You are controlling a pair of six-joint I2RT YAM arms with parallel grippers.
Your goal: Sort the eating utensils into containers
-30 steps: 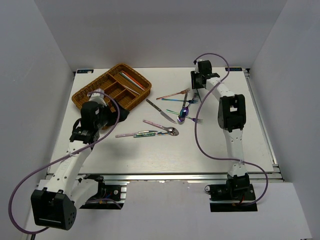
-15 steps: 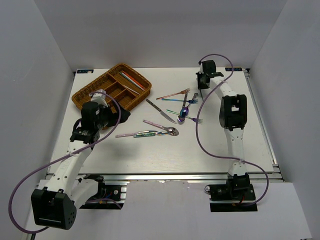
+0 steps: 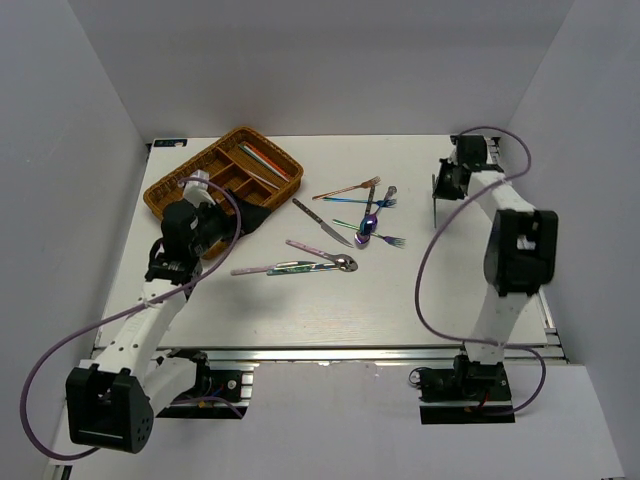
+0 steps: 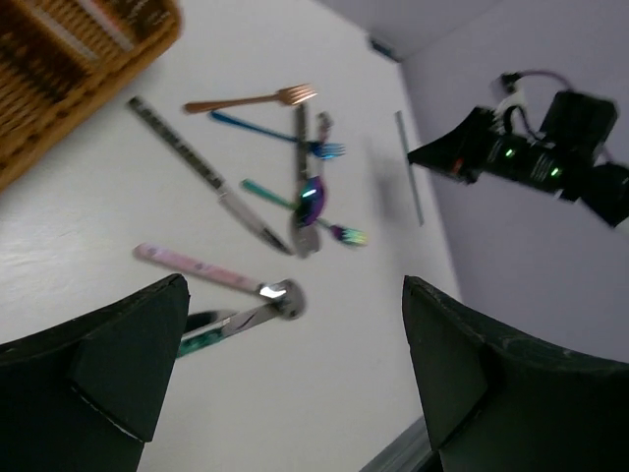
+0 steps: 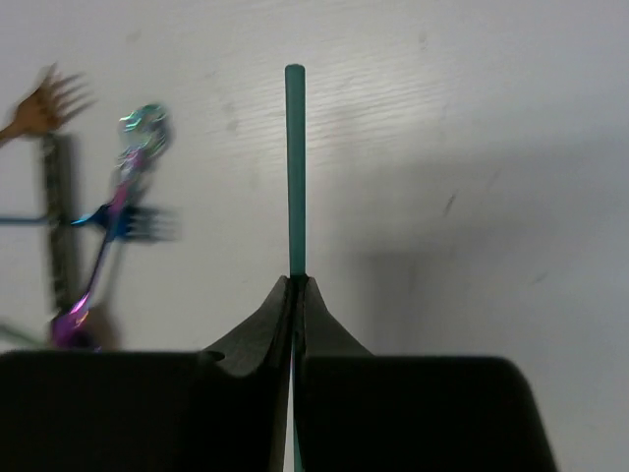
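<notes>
The right gripper (image 5: 295, 282) is clamped on a green chopstick (image 5: 294, 167) above the table (image 3: 350, 300), and the left gripper (image 4: 295, 287) hangs beside the tray (image 3: 160, 192), fingers apart.

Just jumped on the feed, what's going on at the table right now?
The right gripper is shut on a green chopstick, holding it over the table's far right side. The left gripper is open and empty beside the wicker tray. A few thin pieces already lie in one tray compartment. The loose utensils are scattered mid-table, unsorted.
</notes>
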